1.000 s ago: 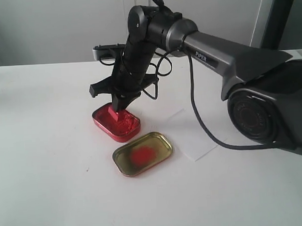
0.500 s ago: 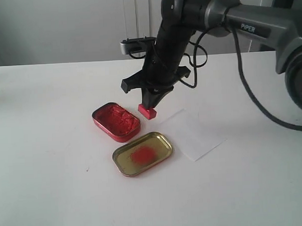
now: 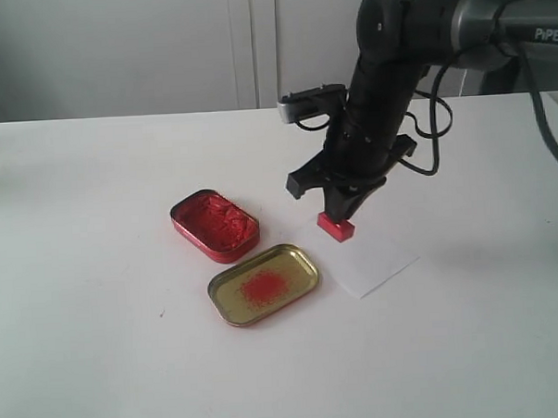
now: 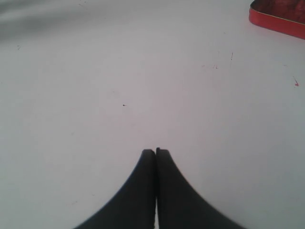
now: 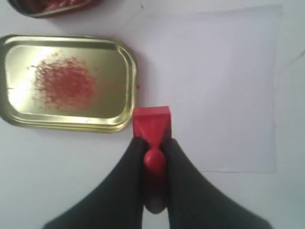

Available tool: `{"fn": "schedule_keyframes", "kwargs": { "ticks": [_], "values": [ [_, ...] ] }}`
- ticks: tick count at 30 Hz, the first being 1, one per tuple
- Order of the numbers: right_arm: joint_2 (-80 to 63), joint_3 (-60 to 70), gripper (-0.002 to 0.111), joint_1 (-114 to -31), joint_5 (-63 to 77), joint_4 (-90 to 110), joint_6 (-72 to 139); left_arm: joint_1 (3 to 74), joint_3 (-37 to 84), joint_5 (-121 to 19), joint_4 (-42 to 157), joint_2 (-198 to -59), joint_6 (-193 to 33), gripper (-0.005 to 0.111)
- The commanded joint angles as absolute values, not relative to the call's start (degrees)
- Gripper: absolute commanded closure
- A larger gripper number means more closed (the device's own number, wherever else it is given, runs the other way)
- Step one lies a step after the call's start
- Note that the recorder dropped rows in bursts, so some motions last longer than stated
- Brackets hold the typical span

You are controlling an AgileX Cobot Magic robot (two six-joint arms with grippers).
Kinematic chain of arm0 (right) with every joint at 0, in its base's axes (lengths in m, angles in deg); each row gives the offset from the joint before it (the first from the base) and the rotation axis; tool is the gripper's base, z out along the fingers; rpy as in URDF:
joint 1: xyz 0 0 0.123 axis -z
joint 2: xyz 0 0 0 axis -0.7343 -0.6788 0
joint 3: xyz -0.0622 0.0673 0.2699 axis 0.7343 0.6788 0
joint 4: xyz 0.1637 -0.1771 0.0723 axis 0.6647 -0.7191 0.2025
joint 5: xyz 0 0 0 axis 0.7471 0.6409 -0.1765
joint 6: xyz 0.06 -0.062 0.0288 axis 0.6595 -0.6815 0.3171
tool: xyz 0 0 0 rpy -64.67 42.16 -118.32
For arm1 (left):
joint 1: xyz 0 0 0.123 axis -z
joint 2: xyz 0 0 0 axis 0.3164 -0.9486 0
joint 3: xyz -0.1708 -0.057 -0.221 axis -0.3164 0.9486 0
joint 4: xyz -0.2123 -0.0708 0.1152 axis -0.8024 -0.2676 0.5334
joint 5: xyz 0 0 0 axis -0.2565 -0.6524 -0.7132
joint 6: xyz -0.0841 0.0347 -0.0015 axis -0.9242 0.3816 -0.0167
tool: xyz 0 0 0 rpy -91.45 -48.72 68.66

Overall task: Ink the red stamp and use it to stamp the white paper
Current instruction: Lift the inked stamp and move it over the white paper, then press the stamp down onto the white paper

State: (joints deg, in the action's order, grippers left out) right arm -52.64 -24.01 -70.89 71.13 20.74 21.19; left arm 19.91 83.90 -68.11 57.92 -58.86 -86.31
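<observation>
My right gripper [image 3: 338,209] [image 5: 153,143] is shut on the handle of the red stamp [image 3: 335,227] [image 5: 151,125], holding it base down over the near-left edge of the white paper [image 3: 360,252] [image 5: 209,86]; I cannot tell whether the base touches the sheet. The paper lies flat on the table, right of the tins. The red ink tin [image 3: 215,226] sits open to the left. My left gripper [image 4: 156,152] is shut and empty above bare tabletop; it does not show in the exterior view.
A gold tin lid [image 3: 263,285] [image 5: 66,83] with a red smear lies in front of the ink tin, close beside the stamp. A corner of the red ink tin [image 4: 279,19] shows in the left wrist view. The right arm [image 3: 410,37] reaches in from the upper right.
My right gripper has lifted the stamp out of the ink tin and carried it rightward, past the lid, to the paper's edge. The left gripper shows no earlier view.
</observation>
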Motion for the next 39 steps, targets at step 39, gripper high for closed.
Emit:
{"fn": "schedule_keyframes", "kwargs": {
  "ticks": [39],
  "values": [
    [-56.4, -17.7, 0.108, -74.1, 56.1, 6.8, 31.1, 19.8, 84.2, -68.0, 57.9, -58.6, -86.8, 0.107]
  ]
}}
